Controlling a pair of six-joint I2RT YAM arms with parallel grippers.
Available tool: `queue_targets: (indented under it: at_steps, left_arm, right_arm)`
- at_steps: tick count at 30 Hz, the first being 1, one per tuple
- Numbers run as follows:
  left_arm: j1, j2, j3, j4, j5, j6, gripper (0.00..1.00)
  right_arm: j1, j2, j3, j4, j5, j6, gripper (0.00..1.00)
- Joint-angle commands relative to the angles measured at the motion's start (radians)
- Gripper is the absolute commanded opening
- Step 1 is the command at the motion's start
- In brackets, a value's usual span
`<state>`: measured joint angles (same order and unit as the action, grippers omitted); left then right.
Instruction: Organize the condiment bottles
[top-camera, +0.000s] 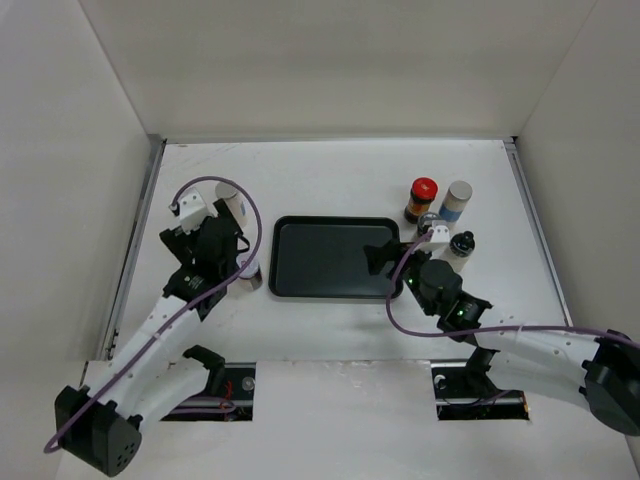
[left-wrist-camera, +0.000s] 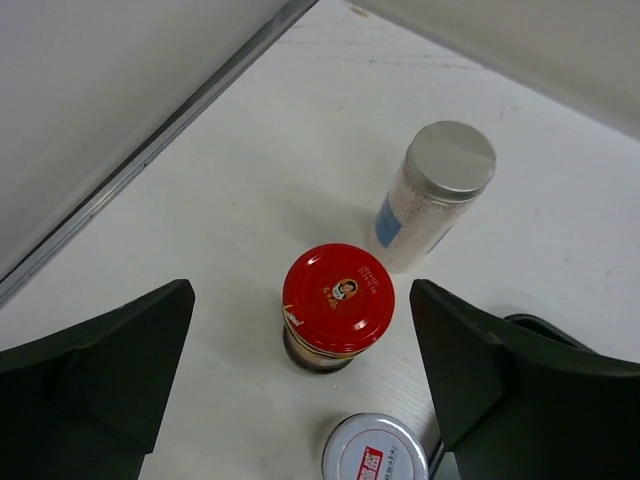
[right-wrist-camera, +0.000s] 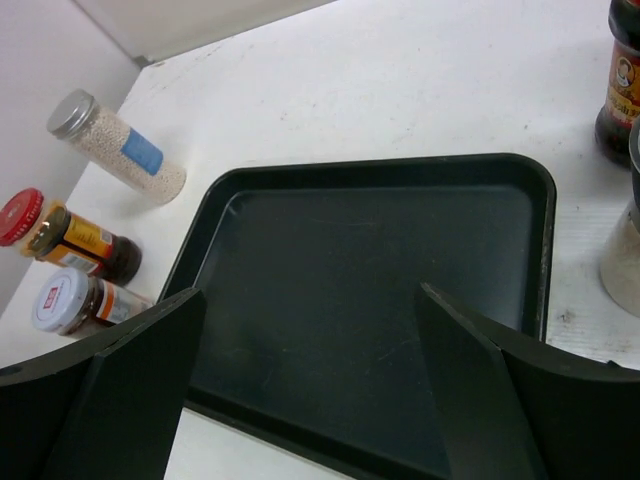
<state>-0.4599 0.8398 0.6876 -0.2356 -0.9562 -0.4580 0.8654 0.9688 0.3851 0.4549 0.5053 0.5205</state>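
Left wrist view: the left gripper hangs with jaws apart above a red-capped jar, with a grey-capped jar beyond it and a white-lidded jar nearer, all left of the tray. The right gripper, jaws apart and empty, hangs over the tray; four more jars stand by its far right corner.

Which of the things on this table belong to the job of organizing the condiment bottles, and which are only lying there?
Belong to the job: left red-capped jar, left pale jar, white-lidded jar; right red-capped jar, right pale jar, small silver-lidded jar, black-topped jar.
Only lying there: black tray, which is no bottle, though it may serve as their place.
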Motion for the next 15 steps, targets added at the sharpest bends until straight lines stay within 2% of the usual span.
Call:
queue_targets:
  at_steps: [1,6,15]
  left_arm:
    - [0.052,0.082,0.021,0.008,0.098,-0.011,0.92]
    - [0.145,0.223,0.024,0.085,0.214,-0.013,0.93]
    - [0.188,0.377,-0.023,0.214,0.295,-0.031,0.92]
  right_arm:
    - [0.007,-0.004,0.023,0.065,-0.016,0.0,0.92]
    - [0.007,0.024,0.029,0.074,-0.043,-0.001,0.94]
    - [0.004,0.011,0.023,0.08,-0.04,-0.004,0.95]
